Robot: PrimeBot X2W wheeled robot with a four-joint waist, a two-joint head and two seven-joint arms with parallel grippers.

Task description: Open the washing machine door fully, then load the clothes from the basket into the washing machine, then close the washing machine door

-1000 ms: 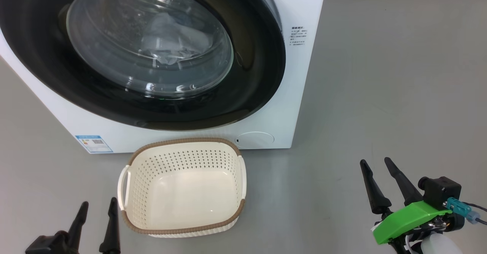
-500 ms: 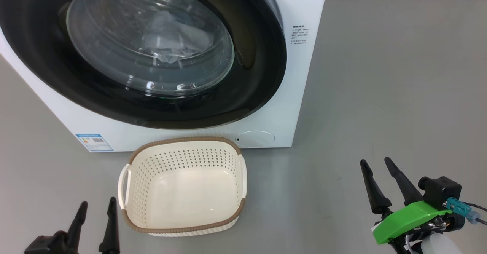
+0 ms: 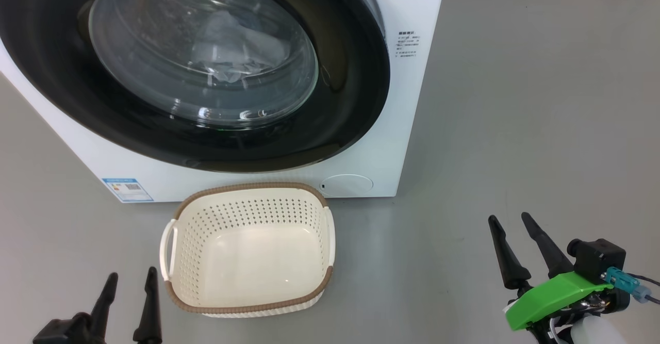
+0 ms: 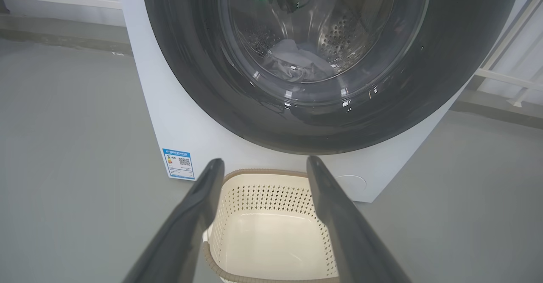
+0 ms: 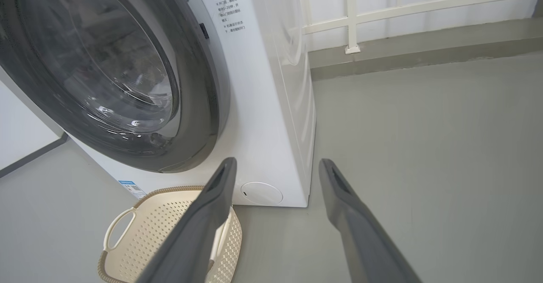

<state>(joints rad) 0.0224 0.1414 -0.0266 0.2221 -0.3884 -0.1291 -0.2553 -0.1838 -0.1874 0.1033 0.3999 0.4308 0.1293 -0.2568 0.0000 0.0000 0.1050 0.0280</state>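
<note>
The washing machine [image 3: 407, 127] stands ahead with its door [image 3: 350, 101] lying flush against the front. Through the glass I see the clothes [image 3: 232, 50], pale blue and white, inside the drum; they also show in the left wrist view [image 4: 297, 60]. The cream basket [image 3: 247, 189] sits on the floor just before the machine with nothing in it. My left gripper [image 3: 132, 274] is open at the lower left, beside the basket's near left corner. My right gripper [image 3: 509, 218] is open at the lower right, well off to the basket's right. Both hold nothing.
Low on the machine's front are a blue label [image 3: 127, 189] and a round white cap [image 3: 346, 184]. Grey floor stretches to the machine's right. A white railing [image 5: 352, 15] runs along the wall behind.
The head view has shifted slightly, so machine and basket sit a little higher in it. Both grippers stay open in the same places.
</note>
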